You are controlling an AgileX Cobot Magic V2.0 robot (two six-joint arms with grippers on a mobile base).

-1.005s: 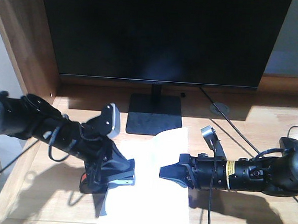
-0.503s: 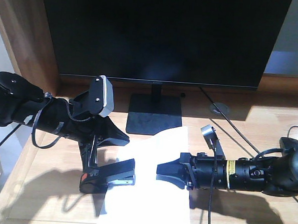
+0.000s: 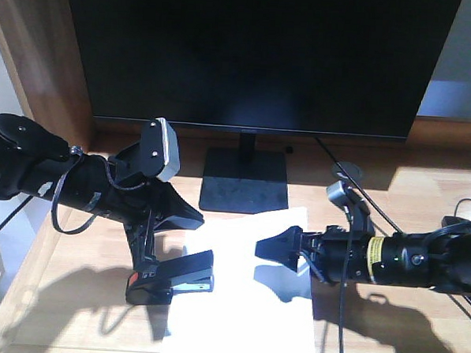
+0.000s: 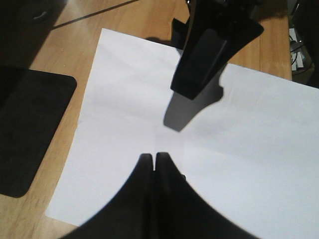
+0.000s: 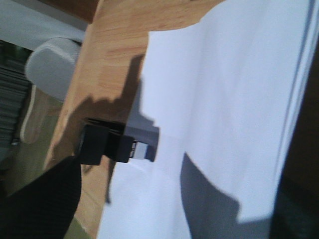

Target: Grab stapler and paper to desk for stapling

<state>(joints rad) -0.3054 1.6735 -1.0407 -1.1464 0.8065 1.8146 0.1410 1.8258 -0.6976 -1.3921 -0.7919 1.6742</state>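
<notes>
The black stapler (image 3: 171,277) with its orange-red patch lies on the light-wood desk (image 3: 70,326). Its front end overlaps the left edge of the white paper (image 3: 241,303). My left gripper (image 3: 195,217) hovers shut and empty just above the stapler, over the paper (image 4: 239,149) in its wrist view, tips (image 4: 154,157) pressed together. From the right, my right gripper (image 3: 259,248) reaches low over the sheet, wide open; I see nothing between its fingers. The right wrist view shows the paper (image 5: 224,99), the stapler and the open jaws.
A large black monitor (image 3: 257,59) on a flat black stand (image 3: 243,181) fills the back of the desk. Cables (image 3: 376,208) and a round grommet (image 3: 346,170) lie at the back right. A darker wooden side panel (image 3: 36,63) bounds the left.
My left gripper rose up and back from the stapler, leaving it on the desk. The right arm drew slightly to the right, and the paper shifted right with it.
</notes>
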